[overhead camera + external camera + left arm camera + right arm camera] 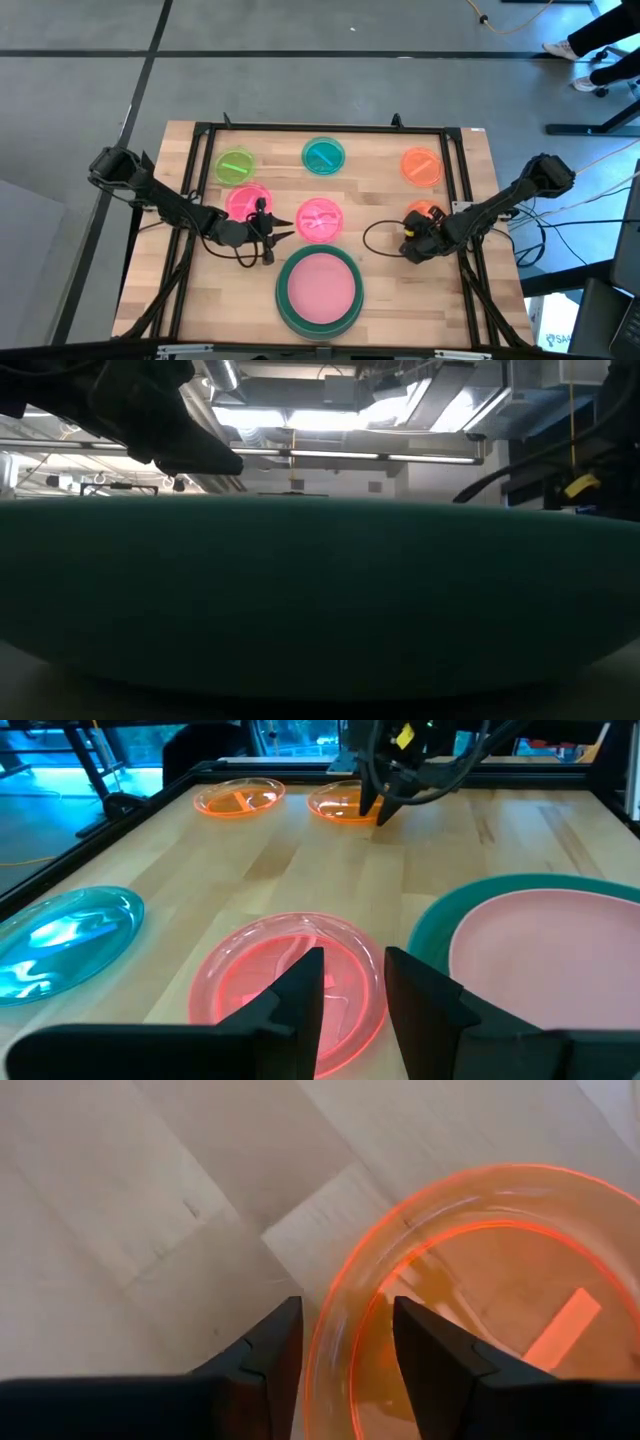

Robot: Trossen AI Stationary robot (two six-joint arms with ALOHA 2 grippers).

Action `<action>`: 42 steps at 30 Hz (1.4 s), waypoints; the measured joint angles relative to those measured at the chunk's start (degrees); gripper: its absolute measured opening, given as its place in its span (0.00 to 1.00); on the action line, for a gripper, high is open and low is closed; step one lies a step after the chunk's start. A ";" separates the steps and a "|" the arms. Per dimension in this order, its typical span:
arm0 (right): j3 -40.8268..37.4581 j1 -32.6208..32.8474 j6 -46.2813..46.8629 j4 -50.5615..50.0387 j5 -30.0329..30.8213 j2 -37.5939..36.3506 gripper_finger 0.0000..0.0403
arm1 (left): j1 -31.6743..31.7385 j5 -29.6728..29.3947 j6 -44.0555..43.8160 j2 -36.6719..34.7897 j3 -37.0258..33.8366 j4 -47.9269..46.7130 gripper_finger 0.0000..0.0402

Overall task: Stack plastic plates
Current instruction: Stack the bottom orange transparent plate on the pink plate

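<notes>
A pale pink plate (pixel 320 285) sits in a dark green plate (pixel 283 300) near the table's near edge. Small translucent plates lie apart on the wood: lime green (pixel 235 166), teal (pixel 324 155), orange (pixel 421 166), and two hot pink ones (pixel 245 200) (pixel 319 219). My left gripper (pixel 355 990) is open, well above the left rim of the middle hot pink plate (pixel 285 975). My right gripper (pixel 345 1350) is open and points down, its fingers either side of the rim of a second orange plate (pixel 480 1290). I see no grey plate.
A black frame (pixel 455 150) borders the work area on the wooden table. Bare wood (pixel 385 270) lies between the big stack and the right gripper. The green plate's wall (pixel 320 600) fills the low view. Cables trail off the table's right side.
</notes>
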 joint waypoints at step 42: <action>12.70 0.04 -47.88 32.96 -0.10 2.59 0.00 | -0.05 4.00 -0.02 0.02 -0.04 -0.06 0.25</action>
